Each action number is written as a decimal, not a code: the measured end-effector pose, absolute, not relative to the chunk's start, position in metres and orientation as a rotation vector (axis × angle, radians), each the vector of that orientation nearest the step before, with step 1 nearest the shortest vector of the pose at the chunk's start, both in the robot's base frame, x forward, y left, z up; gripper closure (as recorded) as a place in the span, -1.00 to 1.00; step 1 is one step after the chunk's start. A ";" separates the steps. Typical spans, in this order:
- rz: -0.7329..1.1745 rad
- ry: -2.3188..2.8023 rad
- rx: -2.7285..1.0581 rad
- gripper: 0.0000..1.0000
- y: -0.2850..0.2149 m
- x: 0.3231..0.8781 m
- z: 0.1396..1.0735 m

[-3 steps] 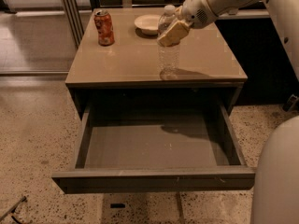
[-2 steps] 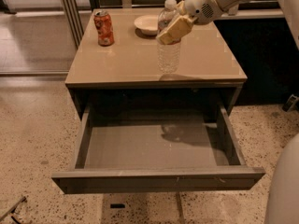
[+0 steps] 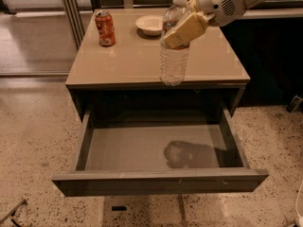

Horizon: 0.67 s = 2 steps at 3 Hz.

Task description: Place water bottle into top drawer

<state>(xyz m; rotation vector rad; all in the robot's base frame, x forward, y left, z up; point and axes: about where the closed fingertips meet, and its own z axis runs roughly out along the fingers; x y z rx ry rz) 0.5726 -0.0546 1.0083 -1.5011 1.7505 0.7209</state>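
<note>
The clear ribbed water bottle with a white cap hangs upright in the air, its base level with the table's front edge, above the back of the open drawer. My gripper comes in from the upper right and is shut on the bottle's upper body, one cream finger lying across its front. The top drawer is pulled wide open below the tabletop. Its grey interior holds nothing but the bottle's shadow at right of centre.
An orange-red soda can stands at the table's back left. A white bowl sits at the back centre. The tan tabletop spans the drawer's width. Speckled floor surrounds the unit; dark cabinetry is at the right.
My gripper has carried the bottle forward, from over the tabletop to the table's front edge above the drawer. The robot's body has also left the lower right.
</note>
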 end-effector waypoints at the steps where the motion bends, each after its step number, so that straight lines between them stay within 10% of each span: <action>1: 0.726 1.754 -1.501 1.00 -0.053 0.571 1.007; 2: 0.737 1.755 -1.514 1.00 -0.055 0.562 0.985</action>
